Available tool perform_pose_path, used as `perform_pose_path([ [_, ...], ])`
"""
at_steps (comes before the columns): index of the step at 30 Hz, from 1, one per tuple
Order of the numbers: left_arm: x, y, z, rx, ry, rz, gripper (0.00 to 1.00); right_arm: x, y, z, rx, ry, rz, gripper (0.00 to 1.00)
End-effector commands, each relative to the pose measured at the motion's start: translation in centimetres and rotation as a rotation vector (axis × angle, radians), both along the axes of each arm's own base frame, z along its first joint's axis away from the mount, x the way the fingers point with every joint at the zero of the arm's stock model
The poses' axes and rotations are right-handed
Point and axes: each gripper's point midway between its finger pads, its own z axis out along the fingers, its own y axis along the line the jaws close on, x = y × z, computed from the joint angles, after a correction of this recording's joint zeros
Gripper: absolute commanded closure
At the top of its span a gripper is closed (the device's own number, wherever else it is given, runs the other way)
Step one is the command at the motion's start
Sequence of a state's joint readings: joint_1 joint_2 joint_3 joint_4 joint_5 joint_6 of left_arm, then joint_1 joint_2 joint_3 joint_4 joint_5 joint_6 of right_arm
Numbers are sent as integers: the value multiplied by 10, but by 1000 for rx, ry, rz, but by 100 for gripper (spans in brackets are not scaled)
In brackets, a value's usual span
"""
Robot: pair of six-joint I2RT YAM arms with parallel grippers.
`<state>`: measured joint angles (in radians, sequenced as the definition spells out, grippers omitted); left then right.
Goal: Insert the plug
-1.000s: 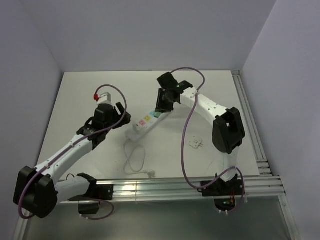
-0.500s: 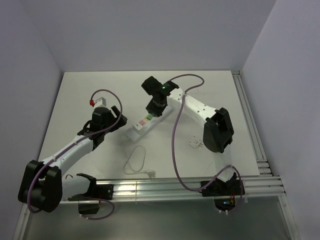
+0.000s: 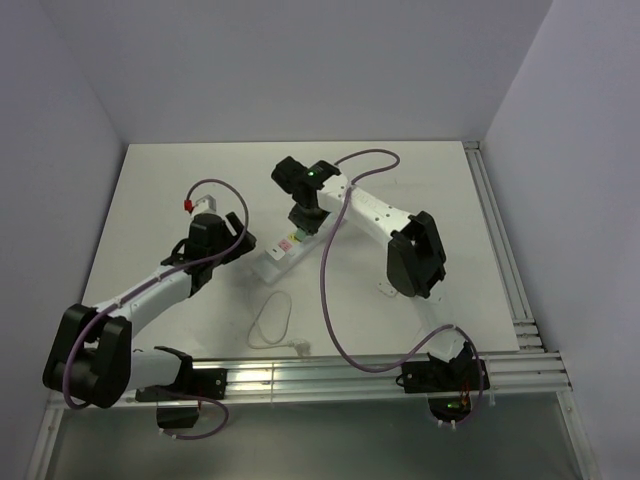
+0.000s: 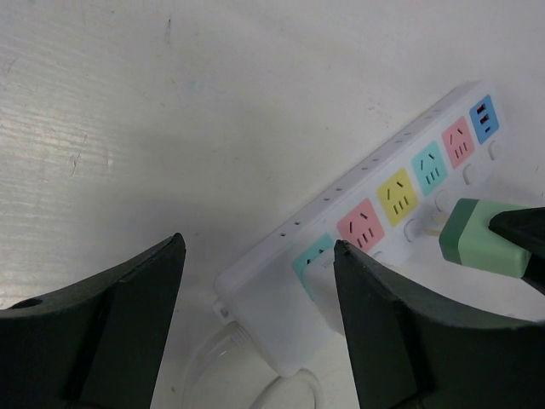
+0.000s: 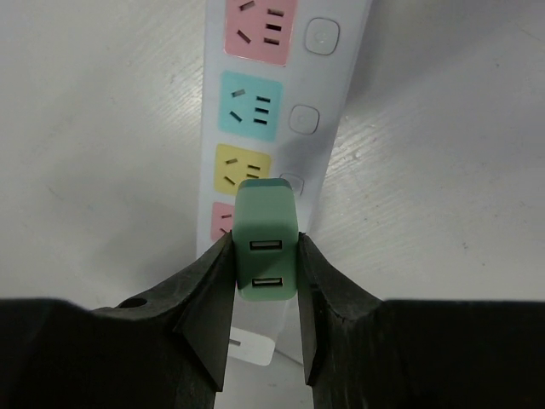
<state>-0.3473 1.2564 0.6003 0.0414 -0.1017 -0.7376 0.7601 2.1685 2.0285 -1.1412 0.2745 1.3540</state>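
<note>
**Green plug held over the strip, not yet seated**

On the left, the left pincer (image 4: 255, 336) hangs low over the white bench (image 3: 170, 180). Its two fingers are spread wide with nothing between them, and they are still to the left of the near end of the power strip (image 4: 383, 217). The strip lies slantwise across the middle of the bench, with its white cable (image 3: 270, 320) looped toward the near edge. Its coloured sockets run in a row: teal, pink, yellow, teal, pink, then a blue one at the far end.

Further right, the right pincer (image 5: 266, 274) is closed on the green plug (image 5: 266, 243), one finger pressed to each side and the two USB ports facing the wrist camera. The plug sits above the strip, around the yellow socket and the pink one next to it. From the left wrist view its prongs point at the strip, but whether they touch it cannot be told.
</note>
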Motion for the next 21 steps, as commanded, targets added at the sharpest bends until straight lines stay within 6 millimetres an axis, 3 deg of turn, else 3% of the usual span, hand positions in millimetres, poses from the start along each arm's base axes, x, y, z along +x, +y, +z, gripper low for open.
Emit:
perform_pose_path([
  [1, 11, -4, 10, -7, -53, -21, 23, 5, -2, 10, -25, -41, -29, 100],
  [10, 13, -9, 3, -15, -42, -43, 23, 7, 3, -3, -31, -29, -24, 100],
  [16, 13, -12, -5, -14, -28, -56, 24, 12, 10, -5, -17, -37, -22, 100],
  [21, 13, -14, -1, -21, -46, -68, 23, 16, 13, -2, -18, -52, -28, 100],
])
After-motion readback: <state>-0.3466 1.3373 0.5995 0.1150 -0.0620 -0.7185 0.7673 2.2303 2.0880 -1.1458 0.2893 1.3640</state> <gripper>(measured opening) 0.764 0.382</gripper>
